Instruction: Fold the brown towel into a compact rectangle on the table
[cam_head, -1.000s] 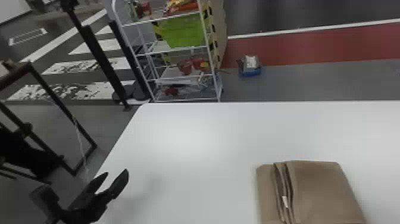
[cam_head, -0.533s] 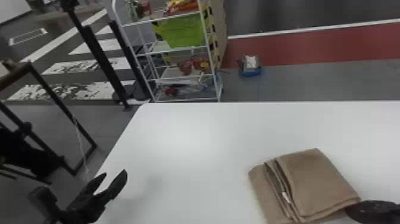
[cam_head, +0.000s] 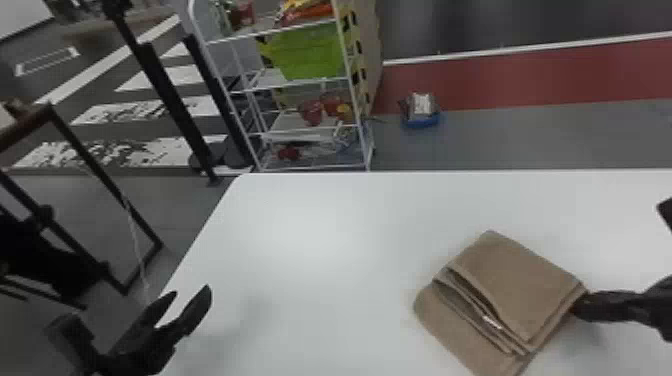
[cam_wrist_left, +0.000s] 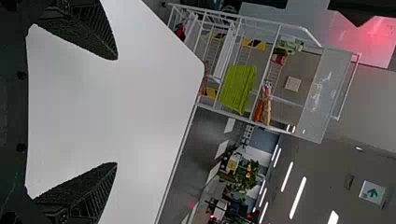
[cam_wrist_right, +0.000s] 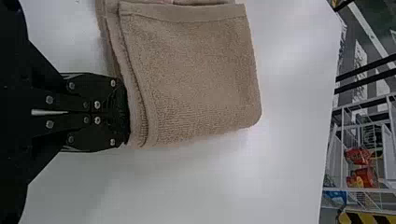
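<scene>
The brown towel (cam_head: 525, 285), folded in layers, lies at an angle on the right part of the white table (cam_head: 325, 260), a pale tag showing between its layers. At its right corner is my right gripper (cam_head: 580, 306). In the right wrist view my right gripper (cam_wrist_right: 125, 112) has its fingers together, tips against the layered edge of the towel (cam_wrist_right: 191, 74); no cloth can be made out between them. My left gripper (cam_head: 190, 294) stands apart from the towel, over the table's left edge. Seen in the left wrist view, my left gripper (cam_wrist_left: 116, 111) is open and holds nothing.
Beyond the table's far left corner stands a white wire rack (cam_head: 300, 131) with a green bin (cam_head: 311, 52). A dark metal frame (cam_head: 102, 182) is left of the table. A small blue container (cam_head: 420, 112) sits on the floor behind.
Since a second ago, the towel has turned counter-clockwise, its right corner shifting away from the near edge. My right gripper has come in from the right, against that corner. The left gripper has barely moved.
</scene>
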